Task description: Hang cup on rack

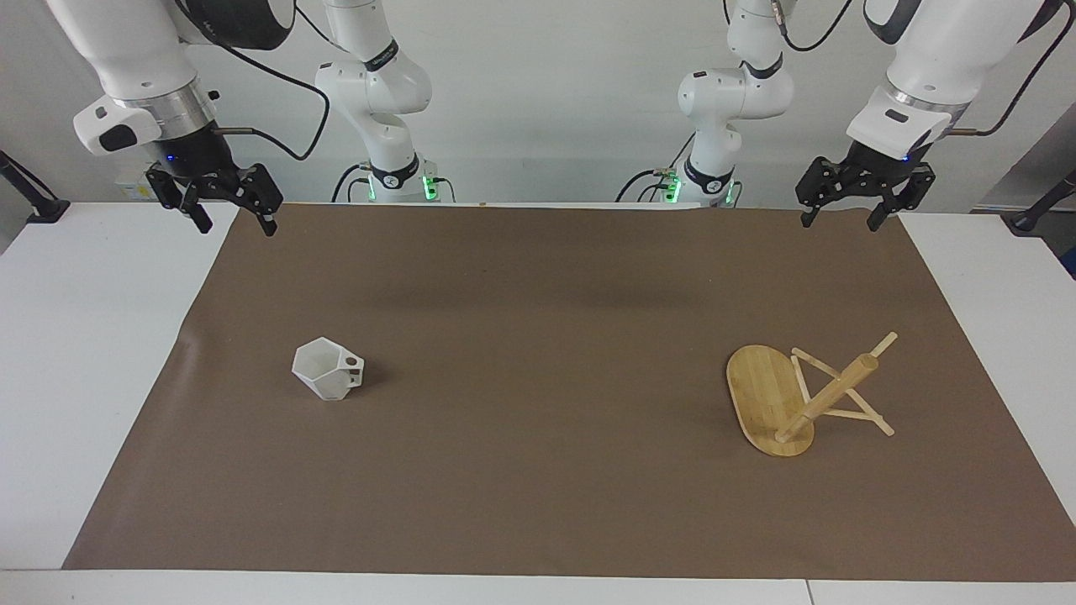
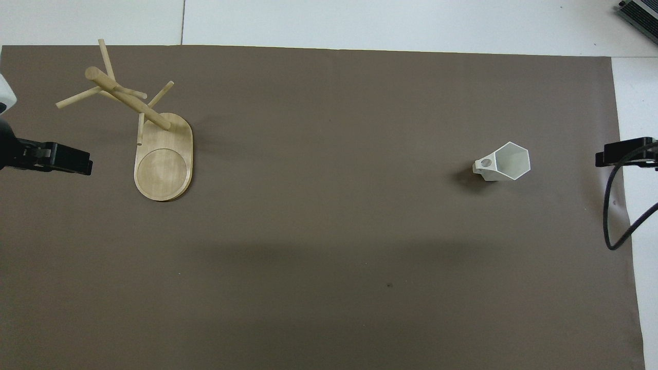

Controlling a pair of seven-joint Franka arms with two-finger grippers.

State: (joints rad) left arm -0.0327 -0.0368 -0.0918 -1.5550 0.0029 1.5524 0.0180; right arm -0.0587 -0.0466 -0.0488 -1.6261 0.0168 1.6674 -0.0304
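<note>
The white faceted cup [image 1: 326, 370] stands on the brown mat toward the right arm's end, mouth up, its pierced handle pointing toward the left arm's end. It also shows in the overhead view [image 2: 506, 162]. The bamboo rack [image 1: 803, 395] stands on its oval base toward the left arm's end, pegs bare; it also shows in the overhead view [image 2: 154, 133]. My right gripper [image 1: 236, 225] is open and empty, raised over the mat's corner by its base, well apart from the cup. My left gripper [image 1: 841, 222] is open and empty, raised over the mat's other near corner.
The brown mat [image 1: 538, 336] covers most of the white table [image 1: 76, 353]. A black cable [image 2: 614, 221] hangs by the right gripper [image 2: 619, 154]. The left gripper [image 2: 61, 160] shows at the mat's edge beside the rack's base.
</note>
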